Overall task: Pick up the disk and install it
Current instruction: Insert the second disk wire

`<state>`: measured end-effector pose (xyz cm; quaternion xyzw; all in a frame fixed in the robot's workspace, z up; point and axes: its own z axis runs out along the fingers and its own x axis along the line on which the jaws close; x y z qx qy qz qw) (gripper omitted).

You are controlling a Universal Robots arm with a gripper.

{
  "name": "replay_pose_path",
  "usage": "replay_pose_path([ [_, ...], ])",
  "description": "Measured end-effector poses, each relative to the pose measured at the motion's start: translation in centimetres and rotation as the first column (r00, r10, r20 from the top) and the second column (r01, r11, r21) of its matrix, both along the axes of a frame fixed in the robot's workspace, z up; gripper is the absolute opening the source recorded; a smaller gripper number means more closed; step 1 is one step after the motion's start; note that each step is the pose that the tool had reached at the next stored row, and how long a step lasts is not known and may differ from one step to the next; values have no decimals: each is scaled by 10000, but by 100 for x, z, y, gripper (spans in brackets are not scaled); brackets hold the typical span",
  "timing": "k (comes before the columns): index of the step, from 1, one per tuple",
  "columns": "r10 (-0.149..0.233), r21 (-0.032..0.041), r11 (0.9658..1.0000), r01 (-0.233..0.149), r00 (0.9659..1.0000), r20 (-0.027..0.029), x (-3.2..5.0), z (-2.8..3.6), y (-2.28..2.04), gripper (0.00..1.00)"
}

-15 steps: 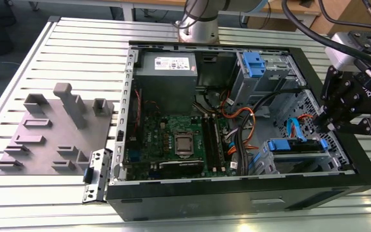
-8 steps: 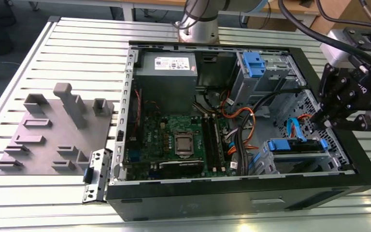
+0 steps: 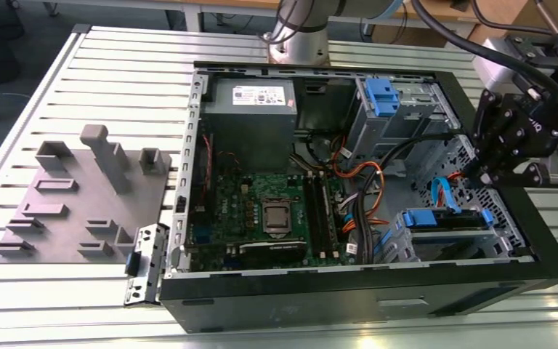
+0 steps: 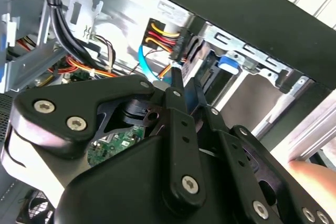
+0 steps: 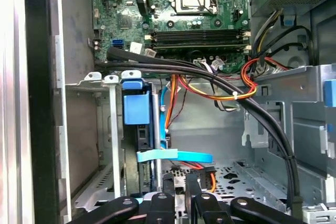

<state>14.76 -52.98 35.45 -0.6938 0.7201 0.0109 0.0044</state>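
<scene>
The disk (image 3: 444,220), in its blue caddy rails, lies in the lower drive bay at the front right corner of the open computer case (image 3: 357,291). The first wrist view shows it edge-on, with the blue caddy tab (image 5: 135,108) between the bay's metal walls. My gripper (image 3: 481,178) hangs over the case's right rim, above the bay toward the exterior view's right, apart from the disk. Its fingers (image 5: 168,187) stand a narrow gap apart with nothing between them. In the second wrist view the gripper (image 4: 185,85) points toward the black power connector (image 4: 178,45) and the blue data cable (image 4: 147,61).
A blue data cable (image 5: 176,156) and black and orange cable bundles (image 5: 231,90) cross the space beside the bay. A second blue caddy (image 3: 381,98) sits in the upper bay. The motherboard (image 3: 269,211) fills the case's middle. A grey fixture plate (image 3: 66,203) lies on the slatted table.
</scene>
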Motion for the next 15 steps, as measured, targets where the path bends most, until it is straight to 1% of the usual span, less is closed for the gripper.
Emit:
replay_pose_path([
  [4, -1, 0, 10000, 1, 10000, 0, -11, -3, 47, 24],
  [7, -3, 0, 10000, 3, 10000, 0, -14, -10, 71, 24],
  [10, -9, 2, 10000, 9, 10000, 0, -15, -23, 81, 24],
  [15, -10, 0, 10000, 10, 10000, 0, -15, -22, 82, 24],
])
